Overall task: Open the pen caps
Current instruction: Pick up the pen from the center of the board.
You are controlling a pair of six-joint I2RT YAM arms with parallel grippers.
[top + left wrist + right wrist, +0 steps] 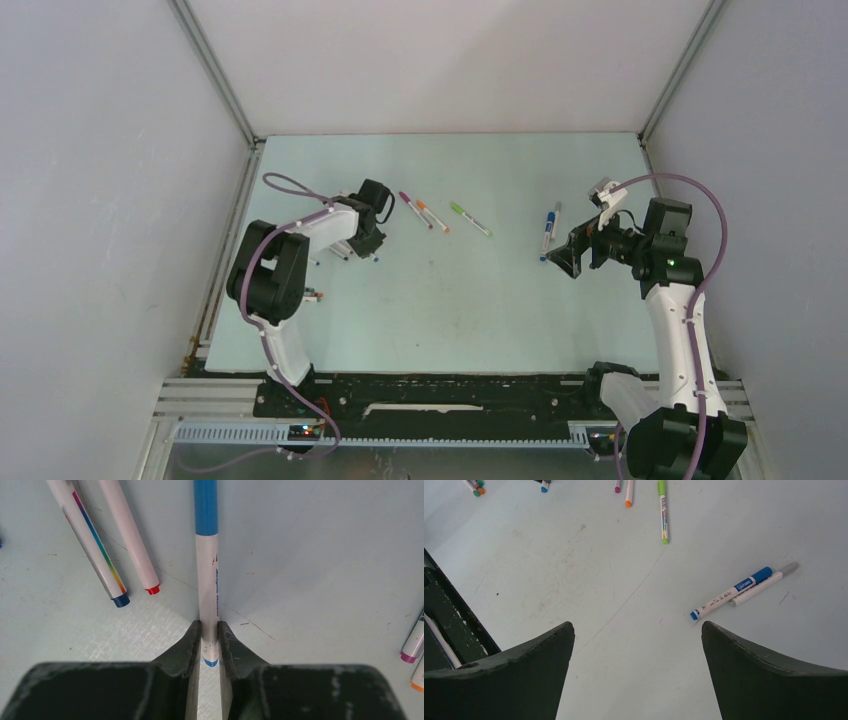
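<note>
Your left claw (210, 632) is pinched narrow on the white barrel of a blue pen (208, 575), close to its tail end. The pen lies on the table (320, 555) with its blue cap (205, 507) on, pointing away from the claw. Your right claw (638, 630) stands wide and holds nothing. A second blue pen (730, 593) and a grey-capped pen (758, 587) lie side by side just ahead of it.

Bare table (624, 580) separates the right hand (636, 626) from two pens (724, 596).
</note>
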